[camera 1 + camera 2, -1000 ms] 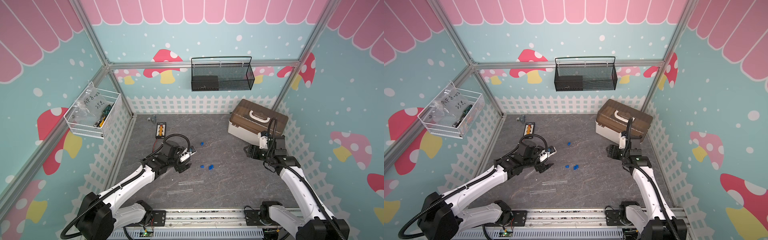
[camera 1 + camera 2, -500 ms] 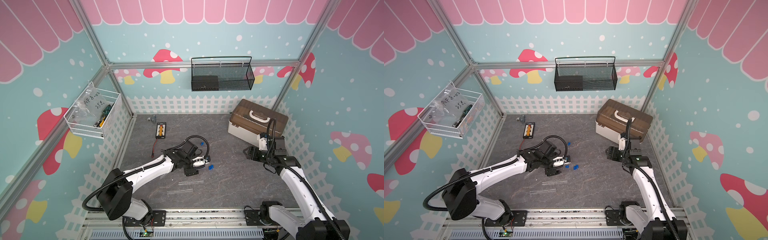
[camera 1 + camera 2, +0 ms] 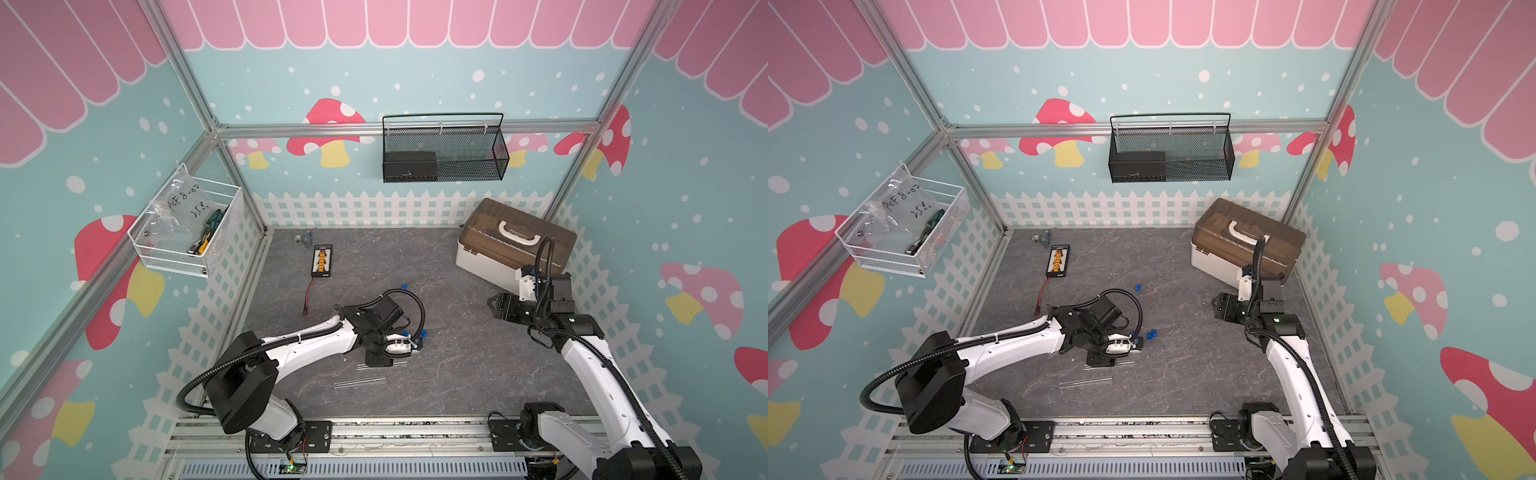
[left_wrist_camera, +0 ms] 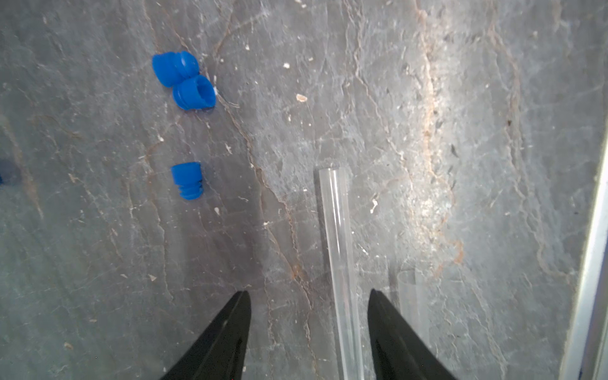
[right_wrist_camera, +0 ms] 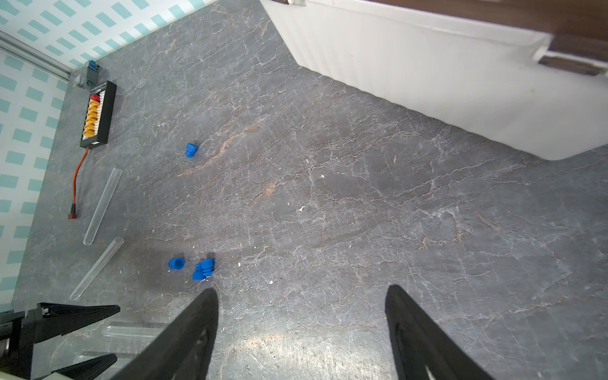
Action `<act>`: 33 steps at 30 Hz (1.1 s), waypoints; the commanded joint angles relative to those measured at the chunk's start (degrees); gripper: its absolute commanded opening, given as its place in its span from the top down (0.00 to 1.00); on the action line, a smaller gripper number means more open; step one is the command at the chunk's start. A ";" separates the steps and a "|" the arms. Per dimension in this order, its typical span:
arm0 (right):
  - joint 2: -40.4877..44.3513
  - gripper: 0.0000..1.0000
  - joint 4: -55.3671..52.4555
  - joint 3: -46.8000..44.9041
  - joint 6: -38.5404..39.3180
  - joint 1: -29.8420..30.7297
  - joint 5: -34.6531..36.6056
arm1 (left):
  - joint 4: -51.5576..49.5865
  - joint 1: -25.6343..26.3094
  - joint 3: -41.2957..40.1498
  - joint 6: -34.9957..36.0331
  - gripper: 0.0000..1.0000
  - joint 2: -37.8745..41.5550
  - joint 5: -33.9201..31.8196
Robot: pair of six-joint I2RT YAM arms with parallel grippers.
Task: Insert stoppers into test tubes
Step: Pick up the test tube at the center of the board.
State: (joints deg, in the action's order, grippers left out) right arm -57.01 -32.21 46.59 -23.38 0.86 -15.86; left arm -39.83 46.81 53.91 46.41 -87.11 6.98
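**Inventory of the grey surface**

1. My left gripper: low over the surface, released, its two black fingers apart. It grasps nothing.
2. First tube: clear, lying flat between those fingers. It is close beside one finger and clear of the other, and I cannot tell whether it touches the near one.
3. Second tube: flat, just outside that same finger and roughly parallel to the first. It is faint against the grey.
4. Third tube and fourth tube: both flat and staggered, with a gap between them. The third lies just beside the red lead of the black connector board.
5. Pair of stoppers: blue, touching each other, ahead of my left gripper.
6. Third stopper: blue, on its side, near the pair but apart from it.
7. Fourth stopper: blue, alone, well apart from the other three, towards the back fence. All four stoppers lie loose on the surface, apart from the tubes.
8. My right gripper: released, fingers wide apart with only bare surface between them. It is near the white box with a brown lid and well apart from the tubes.
9. Black mesh basket: hung on the back wall.
10. White wire basket: hung on the side wall, holding a labelled plastic bag.
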 commanded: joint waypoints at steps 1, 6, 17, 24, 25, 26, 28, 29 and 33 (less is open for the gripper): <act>0.74 0.21 -1.76 0.48 1.04 0.28 1.43 | -1.53 0.04 -1.32 3.61 0.42 0.28 -0.48; 0.67 0.21 -1.81 0.51 1.00 0.23 1.62 | -1.06 0.04 -1.97 3.85 0.43 -0.56 -0.74; 0.46 0.21 -1.94 0.26 1.31 0.28 2.16 | -1.03 0.04 -1.79 4.04 0.47 -3.01 -0.28; 0.50 0.21 -1.93 0.19 1.32 0.28 2.06 | -0.68 0.04 -1.96 3.81 0.49 -4.41 -0.58; 0.49 0.21 -1.97 0.17 1.32 0.28 2.05 | -0.65 0.04 -1.97 3.85 0.49 -4.62 -0.50; 0.50 0.21 -2.07 0.19 1.39 0.28 1.99 | -0.63 0.05 -1.97 3.84 0.49 -4.81 -0.41; 0.54 0.21 -2.08 0.17 1.45 0.28 2.06 | -0.62 0.13 -1.92 3.83 0.50 -5.03 -0.39; 0.59 0.21 -2.07 0.19 1.49 0.33 2.15 | -0.65 0.13 -1.97 3.79 0.51 -5.22 -0.39; 0.59 0.21 -2.07 0.08 1.49 0.30 2.03 | -0.60 0.13 -1.97 3.84 0.54 -5.86 -0.55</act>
State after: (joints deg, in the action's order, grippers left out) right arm -57.01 -33.26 46.59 -22.72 0.86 -14.35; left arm -40.27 46.81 52.47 48.45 -91.92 6.04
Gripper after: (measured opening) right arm 0.792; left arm 0.463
